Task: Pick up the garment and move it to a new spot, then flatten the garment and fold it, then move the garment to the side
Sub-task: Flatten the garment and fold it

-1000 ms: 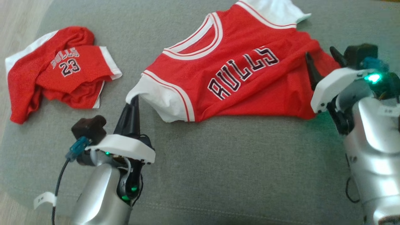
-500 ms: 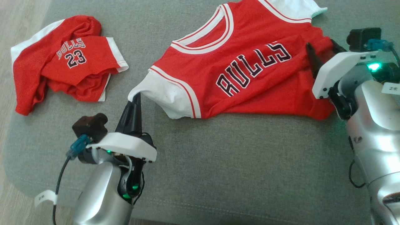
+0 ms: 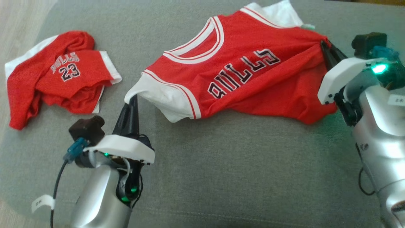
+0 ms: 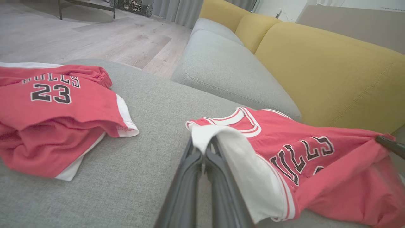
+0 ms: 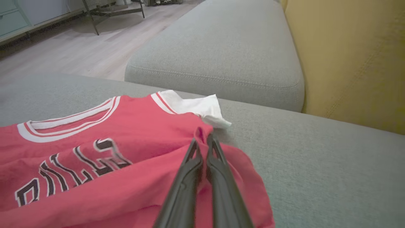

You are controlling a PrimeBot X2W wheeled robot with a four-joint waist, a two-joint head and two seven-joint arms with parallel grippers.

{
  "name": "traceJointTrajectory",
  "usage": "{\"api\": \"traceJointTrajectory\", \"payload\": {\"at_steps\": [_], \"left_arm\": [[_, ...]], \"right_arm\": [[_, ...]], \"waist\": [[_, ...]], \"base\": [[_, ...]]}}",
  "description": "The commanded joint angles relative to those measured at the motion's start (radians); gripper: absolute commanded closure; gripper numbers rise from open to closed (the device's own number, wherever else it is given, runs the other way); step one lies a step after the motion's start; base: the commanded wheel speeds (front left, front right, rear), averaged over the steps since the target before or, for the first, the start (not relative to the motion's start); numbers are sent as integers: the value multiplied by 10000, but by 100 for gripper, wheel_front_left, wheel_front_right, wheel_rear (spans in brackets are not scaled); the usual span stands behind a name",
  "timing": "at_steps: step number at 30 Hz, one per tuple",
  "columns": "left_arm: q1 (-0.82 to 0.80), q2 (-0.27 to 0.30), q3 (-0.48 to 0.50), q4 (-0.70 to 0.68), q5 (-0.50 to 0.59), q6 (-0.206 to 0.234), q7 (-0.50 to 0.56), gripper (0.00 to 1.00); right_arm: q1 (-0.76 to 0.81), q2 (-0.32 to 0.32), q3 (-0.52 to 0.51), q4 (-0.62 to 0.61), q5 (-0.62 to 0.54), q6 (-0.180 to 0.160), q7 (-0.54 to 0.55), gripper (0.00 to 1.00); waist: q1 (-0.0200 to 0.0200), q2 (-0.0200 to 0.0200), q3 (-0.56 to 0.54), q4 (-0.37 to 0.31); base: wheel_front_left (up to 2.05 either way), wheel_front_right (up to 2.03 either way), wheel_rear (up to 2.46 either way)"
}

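Head view: jersey (image 3: 253, 91), second garment (image 3: 47, 85); left gripper (image 3: 134, 98), right gripper (image 3: 324, 45) pinch jersey.

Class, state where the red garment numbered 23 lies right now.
In the head view the number 23 garment lies crumpled at the far left of the grey cushion, left of the larger jersey.

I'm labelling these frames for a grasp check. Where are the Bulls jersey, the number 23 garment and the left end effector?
Bulls jersey (image 3: 253, 95): head view, red chest fabric below the lettering.
Number 23 garment (image 3: 70, 70): head view, on the printed 23.
Left end effector (image 3: 134, 98): head view, between its closed fingertips.
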Motion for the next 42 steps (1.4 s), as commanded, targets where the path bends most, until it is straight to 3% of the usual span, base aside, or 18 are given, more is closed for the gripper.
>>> {"api": "traceJointTrajectory", "payload": {"at_steps": [1, 5, 12, 19, 20, 22, 33, 42], "left_arm": [[-148, 175, 429, -328, 87, 13, -122, 100], [16, 175, 588, -419, 147, 24, -122, 100], [143, 175, 494, -660, 64, -39, -122, 100], [288, 175, -36, -610, -49, -126, -122, 100], [322, 175, -112, -555, -38, -142, -122, 100], [396, 175, -251, -403, 1, -176, -122, 100], [651, 175, -63, -88, 201, -234, -122, 100], [598, 175, 135, -226, 196, -278, -122, 100]], "right_arm": [[157, -87, 65, -391, 56, 17, -105, 100], [612, -268, 182, -1025, 162, 17, -15, 100], [765, -1318, 21, -2012, -824, 17, -33, 100], [1491, -1427, -250, -2528, -1385, 17, -46, 98], [1755, -1371, -283, -2636, -1402, 17, -22, 71], [2349, -1175, -423, -2870, -1332, 17, 136, 0], [5141, -271, -2105, -5443, -1512, 17, 1372, 0], [7413, 914, -3343, -7770, -1821, 17, 2457, 0]], "waist": [[0, 0, -154, -160], [0, 0, -396, -442], [0, 0, -621, -678], [0, 0, -735, -640], [0, 0, -748, -651], [0, 0, -776, -710], [0, 0, -957, -1148], [0, 0, -784, -1267]], "base": [[0, 0, 0], [0, 0, 0], [0, 0, 0], [0, 0, 0], [0, 0, 0], [0, 0, 0], [0, 0, 0], [0, 0, 0]]}}
